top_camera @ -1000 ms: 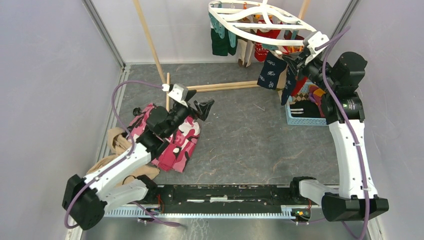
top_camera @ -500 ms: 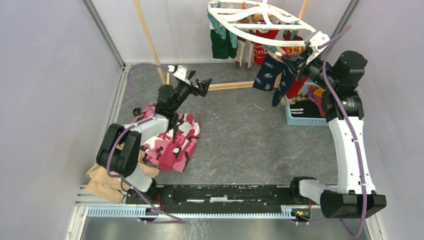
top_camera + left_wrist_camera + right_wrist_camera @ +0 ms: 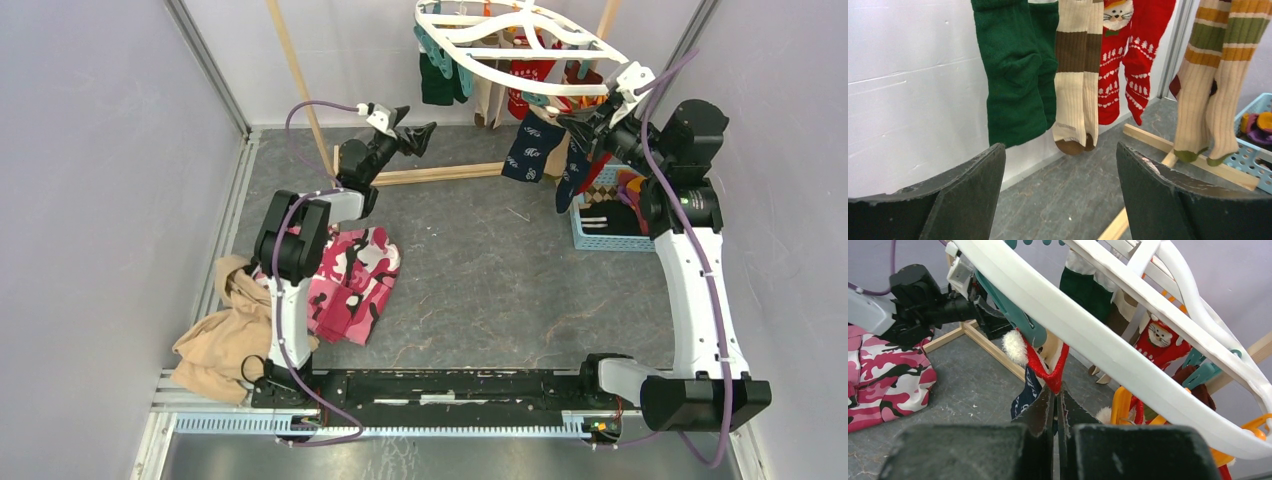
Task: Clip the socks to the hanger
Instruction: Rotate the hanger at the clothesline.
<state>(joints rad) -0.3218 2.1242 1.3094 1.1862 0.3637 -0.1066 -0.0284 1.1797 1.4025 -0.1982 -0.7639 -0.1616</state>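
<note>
The white oval hanger (image 3: 520, 45) hangs at the back with socks clipped under it: dark green (image 3: 1013, 75), tan with brown bands (image 3: 1078, 75), red with white pattern (image 3: 1120, 65) and tan-striped (image 3: 1208, 85). My right gripper (image 3: 1056, 390) is shut on the red cuff of a navy sock (image 3: 525, 150), held just under the hanger's rim (image 3: 1088, 335) beside a teal clip (image 3: 1018, 315). The sock's body dangles below. My left gripper (image 3: 1059, 150) stands open and empty in the air, facing the hanging socks from the left (image 3: 415, 135).
A pink camouflage cloth (image 3: 350, 280) and a tan cloth (image 3: 225, 335) lie on the left of the floor. A blue basket (image 3: 610, 225) with more socks sits at the right. The wooden rack's pole (image 3: 300, 80) and floor bar (image 3: 450, 172) stand near my left gripper.
My left arm has swung across from the pink cloth toward the hanger at the back. My right gripper stays by the rim, the navy sock swinging a little.
</note>
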